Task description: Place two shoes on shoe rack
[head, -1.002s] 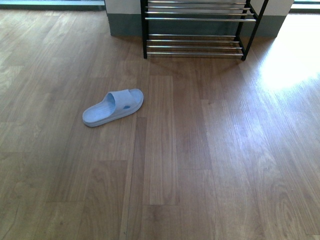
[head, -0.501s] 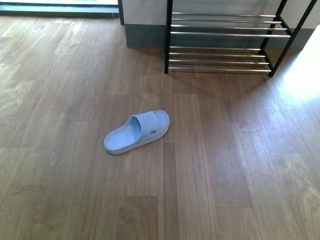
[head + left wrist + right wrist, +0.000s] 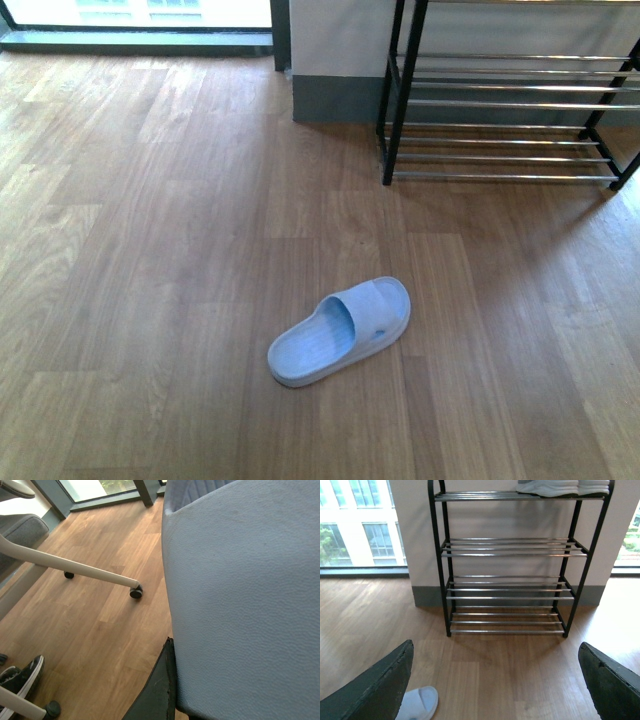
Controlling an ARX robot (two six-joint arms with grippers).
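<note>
Wood planks (image 3: pixel 150 250) cover the floor, and a pale blue slipper (image 3: pixel 341 331) lies on them sole down, toe turned toward the rack (image 3: pixel 500 110) and well apart from it. The rack stands against a white wall (image 3: pixel 335 40) with a grey skirting, its black frames carrying tiers of chrome rods. In the right wrist view white things (image 3: pixel 563 487) rest on the top tier. Only their lower parts show at the picture's edge, so they seem to be two side by side, though I cannot be sure. The right gripper (image 3: pixel 495 647) faces the rack with its dark fingers spread wide and nothing between them. In the left wrist view a blue-grey pebbled pad (image 3: pixel 240 590) fills most of the picture. Just one dark finger of the left gripper (image 3: pixel 159 692) shows under its edge, but that gripper is shut. Nearby are a white chair leg (image 3: pixel 75 565) with a black caster (image 3: pixel 135 592).
</note>
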